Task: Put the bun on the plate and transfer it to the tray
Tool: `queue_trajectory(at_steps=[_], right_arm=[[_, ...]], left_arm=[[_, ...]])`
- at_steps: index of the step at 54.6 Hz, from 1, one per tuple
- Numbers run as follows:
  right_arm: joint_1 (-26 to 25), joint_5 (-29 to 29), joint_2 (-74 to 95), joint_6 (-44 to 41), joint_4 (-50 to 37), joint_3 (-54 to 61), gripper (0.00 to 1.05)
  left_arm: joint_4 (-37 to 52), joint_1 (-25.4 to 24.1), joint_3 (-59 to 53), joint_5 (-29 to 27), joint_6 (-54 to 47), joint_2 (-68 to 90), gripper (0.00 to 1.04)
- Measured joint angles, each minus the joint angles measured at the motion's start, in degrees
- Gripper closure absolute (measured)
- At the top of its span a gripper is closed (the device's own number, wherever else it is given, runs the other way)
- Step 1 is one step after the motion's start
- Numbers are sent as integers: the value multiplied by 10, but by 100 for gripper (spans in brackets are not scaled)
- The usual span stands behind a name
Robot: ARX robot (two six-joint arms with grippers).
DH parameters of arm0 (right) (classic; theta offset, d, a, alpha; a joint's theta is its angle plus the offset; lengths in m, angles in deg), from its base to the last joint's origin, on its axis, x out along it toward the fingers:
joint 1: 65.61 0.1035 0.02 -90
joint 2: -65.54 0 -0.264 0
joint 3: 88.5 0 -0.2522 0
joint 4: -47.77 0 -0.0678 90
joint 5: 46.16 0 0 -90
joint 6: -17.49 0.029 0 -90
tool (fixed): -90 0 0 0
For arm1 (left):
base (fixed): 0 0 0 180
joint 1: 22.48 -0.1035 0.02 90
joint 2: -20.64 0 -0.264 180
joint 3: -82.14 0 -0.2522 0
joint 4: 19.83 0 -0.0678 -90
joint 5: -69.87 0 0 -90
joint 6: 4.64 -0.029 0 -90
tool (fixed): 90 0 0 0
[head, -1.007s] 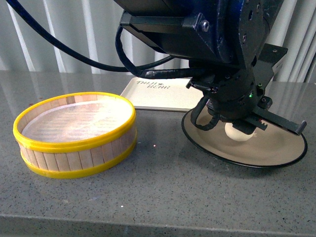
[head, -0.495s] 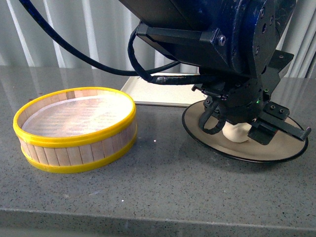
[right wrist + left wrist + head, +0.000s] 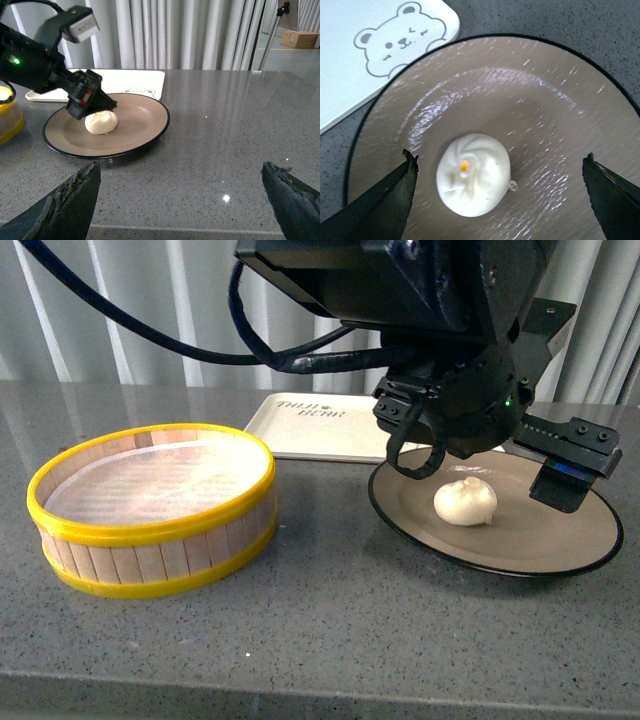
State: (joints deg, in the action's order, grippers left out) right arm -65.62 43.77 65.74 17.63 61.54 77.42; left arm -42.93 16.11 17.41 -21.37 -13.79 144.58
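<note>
On the plate (image 3: 545, 532) sits the bun (image 3: 465, 501) — left claw (image 3: 500, 159) spread above it (right claw (image 3: 180, 169) likewise spread).

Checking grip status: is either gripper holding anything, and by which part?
Nothing is held. Left gripper open above the small white pleated bun lying on the beige black-rimmed plate; right gripper open, empty.

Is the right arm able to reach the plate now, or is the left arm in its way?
Probably yes: the near rim of the plate is free, with bare counter before it. The left tool hovers over the bun, further in.
</note>
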Motion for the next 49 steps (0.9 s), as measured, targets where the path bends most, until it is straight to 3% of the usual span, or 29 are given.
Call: queue_trajectory(at_steps=[11, 23, 33, 38, 40, 45, 49], right_arm=[[0, 0, 0, 0, 0, 0, 8], [0, 0, 0, 0, 0, 0, 8], [0, 0, 0, 0, 0, 0, 8], [0, 0, 0, 0, 0, 0, 8], [0, 0, 0, 0, 0, 0, 8], [0, 2, 0, 0, 0, 0, 8], [0, 2, 0, 0, 0, 0, 8]], left_arm=[[21, -33, -35, 12, 23, -64, 7], [30, -91, -52, -18, 50, -123, 7], [34, -91, -61, -25, 54, -122, 7], [235, -86, -172, -189, 72, -153, 22], [319, -90, -240, -225, 77, -182, 29], [461, -124, -399, -225, 82, -268, 47], [505, -151, -477, -212, 84, -320, 58]])
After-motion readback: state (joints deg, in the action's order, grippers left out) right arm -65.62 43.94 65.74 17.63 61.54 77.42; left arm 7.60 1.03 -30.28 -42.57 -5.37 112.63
